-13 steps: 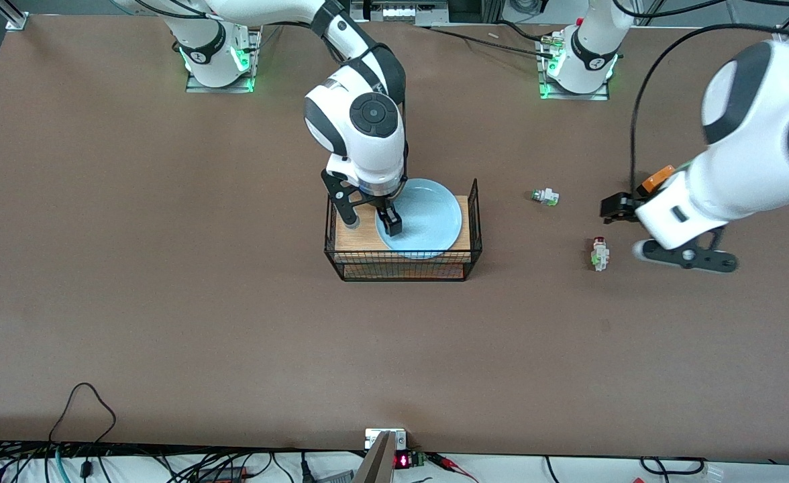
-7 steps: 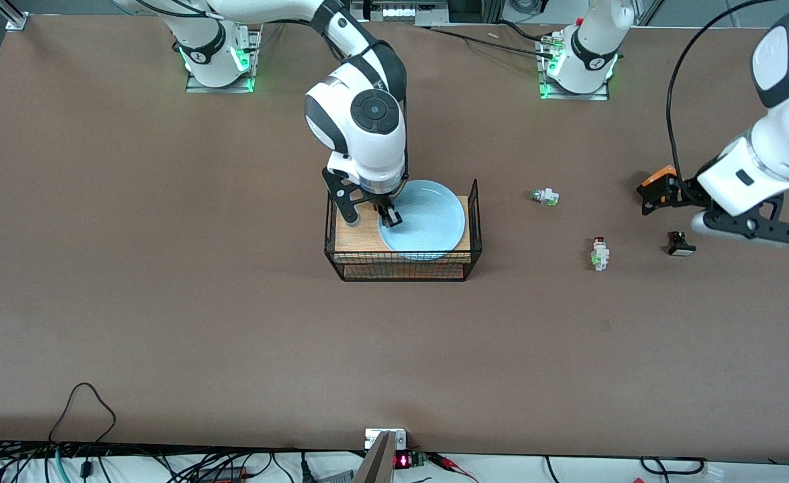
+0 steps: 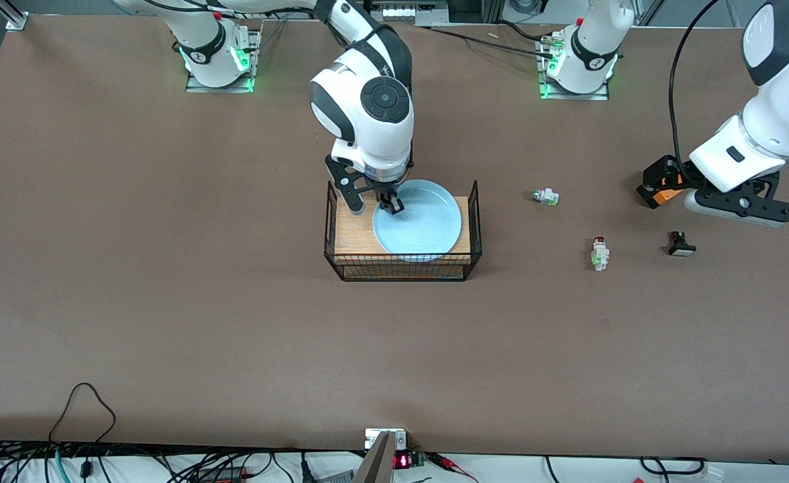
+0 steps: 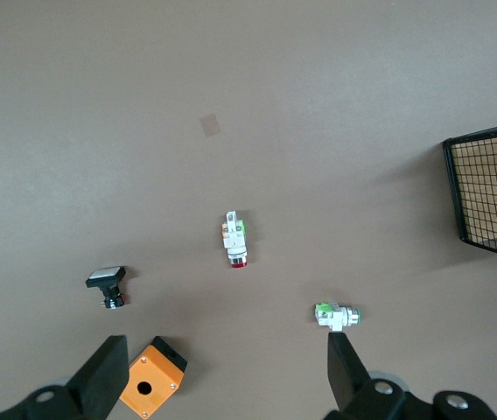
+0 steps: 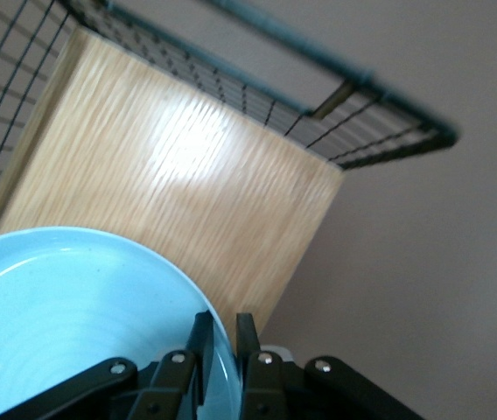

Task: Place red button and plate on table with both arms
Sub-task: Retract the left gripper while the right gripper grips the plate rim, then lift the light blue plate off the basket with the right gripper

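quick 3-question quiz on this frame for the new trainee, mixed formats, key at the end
1. True or false: the plate lies flat on the table.
2. What is the right hand shut on?
A. the plate's rim
B. the red button
C. nothing
3. Fill in: the left hand is open above the table, and the red button lies on the ____.

Key
1. False: it sits on the wire rack.
2. A
3. table
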### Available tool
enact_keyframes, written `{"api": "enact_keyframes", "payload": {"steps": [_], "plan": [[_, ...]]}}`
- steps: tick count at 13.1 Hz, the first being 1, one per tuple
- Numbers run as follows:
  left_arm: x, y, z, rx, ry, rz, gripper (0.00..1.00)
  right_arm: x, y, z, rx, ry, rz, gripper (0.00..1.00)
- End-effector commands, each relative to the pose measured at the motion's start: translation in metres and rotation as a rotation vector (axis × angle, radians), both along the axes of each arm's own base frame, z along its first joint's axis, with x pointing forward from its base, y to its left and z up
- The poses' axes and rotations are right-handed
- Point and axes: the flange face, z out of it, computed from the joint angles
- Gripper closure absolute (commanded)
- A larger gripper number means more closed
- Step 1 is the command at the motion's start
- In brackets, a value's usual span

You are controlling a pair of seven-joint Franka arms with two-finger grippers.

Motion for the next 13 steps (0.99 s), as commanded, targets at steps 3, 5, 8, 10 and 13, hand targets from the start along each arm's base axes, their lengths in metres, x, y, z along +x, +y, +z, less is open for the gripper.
{"api": "enact_keyframes", "payload": {"steps": [3,5,8,10,13], "plan": [[0.0,-0.004,0.01,0.013,-0.013,-0.042,0.0,0.0,-0.022,0.036,-0.045,0.024,-0.053,1.0],[0.001,-0.003,0.008,0.013,-0.01,-0.042,0.0,-0.001,-0.029,0.065,0.013,0.052,-0.09,1.0],[0.001,-0.002,0.008,0.011,-0.008,-0.039,0.0,0.009,-0.052,0.101,0.109,0.092,-0.164,1.0],[0.0,-0.002,0.007,0.01,0.001,-0.035,0.0,0.013,-0.063,0.119,0.154,0.112,-0.197,1.0],[0.0,-0.002,0.007,0.011,0.004,-0.034,0.0,0.021,-0.082,0.144,0.228,0.148,-0.296,1.0]]}}
